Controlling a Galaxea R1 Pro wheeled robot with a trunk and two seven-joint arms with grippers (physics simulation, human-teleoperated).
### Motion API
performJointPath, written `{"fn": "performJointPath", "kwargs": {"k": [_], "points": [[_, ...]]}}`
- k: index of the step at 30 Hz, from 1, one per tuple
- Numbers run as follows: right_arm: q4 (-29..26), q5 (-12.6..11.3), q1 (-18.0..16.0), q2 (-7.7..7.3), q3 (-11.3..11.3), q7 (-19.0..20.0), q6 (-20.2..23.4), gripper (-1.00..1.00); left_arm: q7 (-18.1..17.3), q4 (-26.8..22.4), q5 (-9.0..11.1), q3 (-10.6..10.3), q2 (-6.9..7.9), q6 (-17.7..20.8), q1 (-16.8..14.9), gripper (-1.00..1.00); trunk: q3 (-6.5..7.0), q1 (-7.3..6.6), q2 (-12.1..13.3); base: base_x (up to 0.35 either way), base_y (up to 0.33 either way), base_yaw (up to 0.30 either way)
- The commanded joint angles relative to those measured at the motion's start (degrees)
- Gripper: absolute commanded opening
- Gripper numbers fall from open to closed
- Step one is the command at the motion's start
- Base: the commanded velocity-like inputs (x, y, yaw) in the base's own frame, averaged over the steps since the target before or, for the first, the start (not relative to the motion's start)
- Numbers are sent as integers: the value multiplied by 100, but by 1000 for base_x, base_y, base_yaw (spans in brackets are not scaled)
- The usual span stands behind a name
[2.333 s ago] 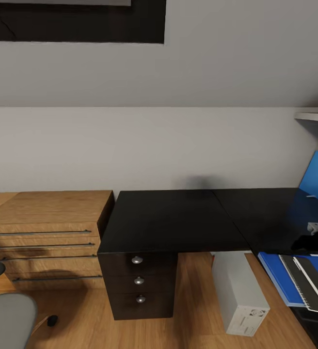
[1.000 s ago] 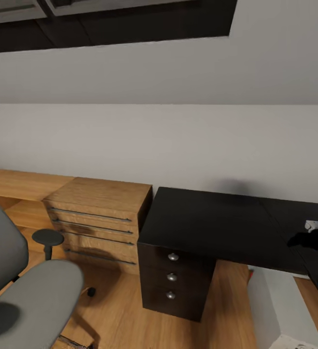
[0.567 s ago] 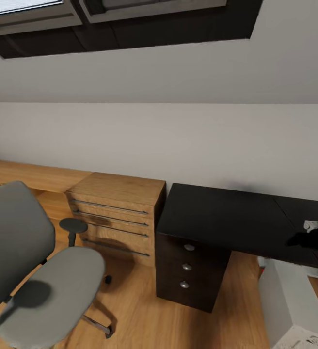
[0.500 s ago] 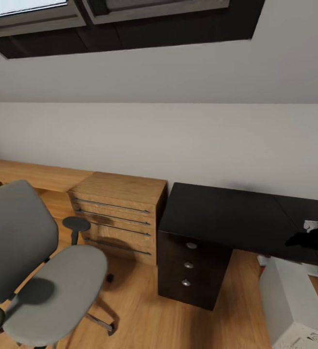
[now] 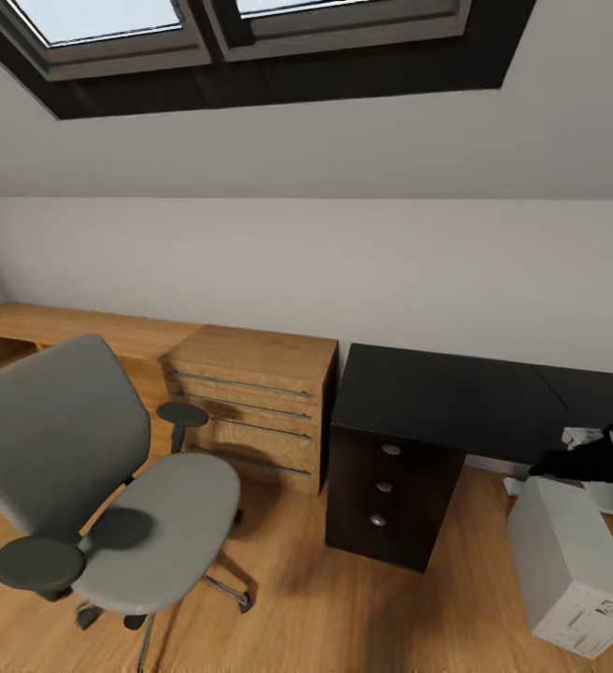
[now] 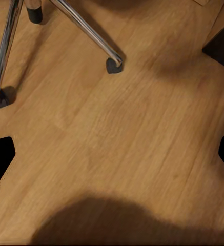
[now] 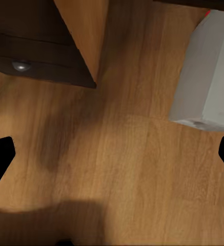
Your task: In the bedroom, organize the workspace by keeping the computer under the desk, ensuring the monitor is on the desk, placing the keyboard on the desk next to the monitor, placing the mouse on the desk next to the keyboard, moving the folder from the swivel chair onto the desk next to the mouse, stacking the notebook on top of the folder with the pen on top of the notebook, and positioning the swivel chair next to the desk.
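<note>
The grey swivel chair [image 5: 152, 528] stands on the wood floor at the left, its seat bare, well apart from the black desk [image 5: 447, 397]. The light grey computer [image 5: 568, 561] lies on the floor by the desk's right part, partly under the top. In the left wrist view my left gripper [image 6: 112, 159] is open over the floor near the chair's chrome legs [image 6: 88, 31]. My right gripper [image 7: 112, 156] is open over the floor near the computer [image 7: 209, 77] and the desk drawers [image 7: 35, 56]. Monitor, keyboard, mouse, folder, notebook and pen are out of view.
A wooden drawer unit [image 5: 255, 402] stands against the desk's left side, with low wooden shelving [image 5: 64, 327] running along the wall behind the chair. Skylight windows [image 5: 204, 28] sit in the sloped ceiling. A dark part of my right arm [image 5: 582, 460] shows at the right edge.
The whole head view has swung left and pulled back, so the camera moved. The chair has come fully into view; the blue folder with notebook and pen has left it.
</note>
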Motion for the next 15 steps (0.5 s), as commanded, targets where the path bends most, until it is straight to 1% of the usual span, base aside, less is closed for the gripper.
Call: {"fn": "performJointPath", "kwargs": {"k": [1, 3, 5, 10, 12, 13, 14, 15], "points": [[78, -39, -9, 53, 52, -5, -68, 100, -15, 4, 60, -8, 1, -18, -2, 100, -6, -2, -4, -176, 153, 0], [241, -43, -9, 165, 53, -6, -262, 100, -15, 4, 62, -11, 1, -18, -2, 100, -6, -2, -4, -135, 117, 0], [419, -44, -9, 317, 51, -8, -502, 100, -15, 4, 63, -11, 1, -18, -2, 100, -6, -2, -4, -86, 75, 0], [994, -43, -9, 782, 43, -76, -1269, 100, -15, 4, 64, -9, 1, -18, -1, 100, -6, -2, -4, -41, 36, 0], [1203, -43, -9, 940, 40, -145, -1578, 100, -15, 4, 65, -9, 1, -18, -1, 100, -6, -2, -4, -18, 16, 0], [1336, -51, -5, 1074, 39, -236, -1831, 100, -15, 4, 65, -8, 1, -18, -1, 100, -6, -2, -4, -10, 9, 0], [1383, -70, -3, 1135, 38, -280, -1928, 100, -15, 4, 65, -8, 1, -18, -1, 100, -6, -2, -4, -8, 7, 0], [1383, -70, -3, 1135, 38, -280, -1928, 100, -15, 4, 65, -8, 1, -18, -1, 100, -6, -2, -4, -8, 7, 0]]}}
